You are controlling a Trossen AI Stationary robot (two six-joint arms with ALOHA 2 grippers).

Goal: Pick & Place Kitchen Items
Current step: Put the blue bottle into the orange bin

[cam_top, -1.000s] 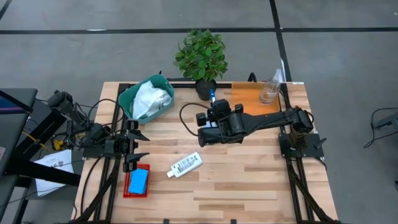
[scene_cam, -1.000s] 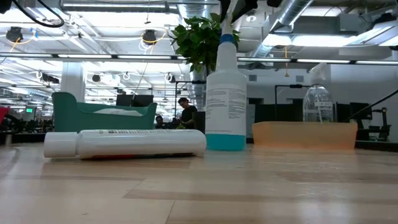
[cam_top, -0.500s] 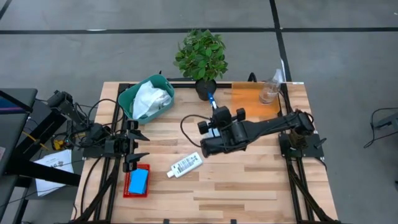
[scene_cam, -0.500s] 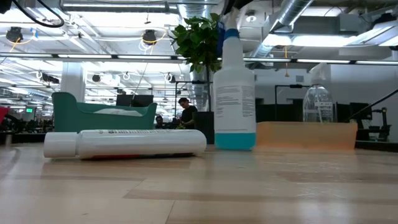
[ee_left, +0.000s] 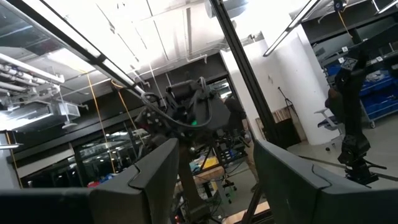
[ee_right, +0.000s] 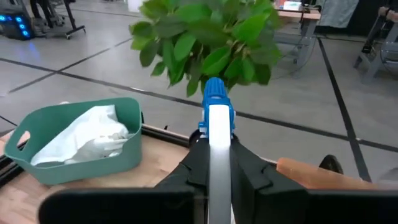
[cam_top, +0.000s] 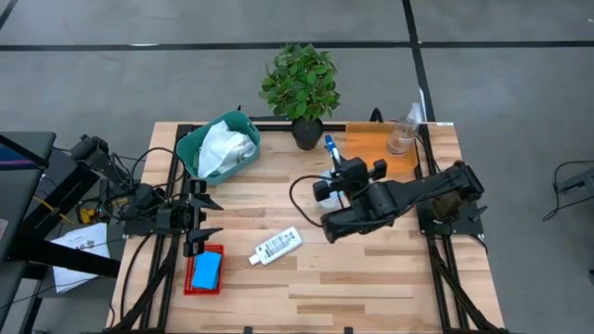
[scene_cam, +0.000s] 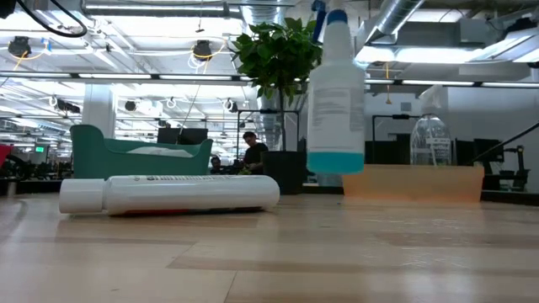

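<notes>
High view, left to right: left hand (cam_top: 206, 220) hangs open over the blue sponge (cam_top: 206, 270) in its red tray (cam_top: 190, 281); cloth (cam_top: 223, 148) sits in the green bin (cam_top: 190, 153); white bottle (cam_top: 277, 246) still lies on the bench (cam_top: 371, 278); right hand (cam_top: 330, 170) grips a spray bottle (scene_cam: 336, 88) lifted clear; second spray bottle (cam_top: 403, 133) already stands in the orange tray (cam_top: 367, 148); roughly halfway, I'd guess.

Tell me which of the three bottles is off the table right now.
The spray bottle with blue liquid, lifted clear by the right gripper. The white labelled bottle lies flat; the other spray bottle stands in the orange tray.
</notes>
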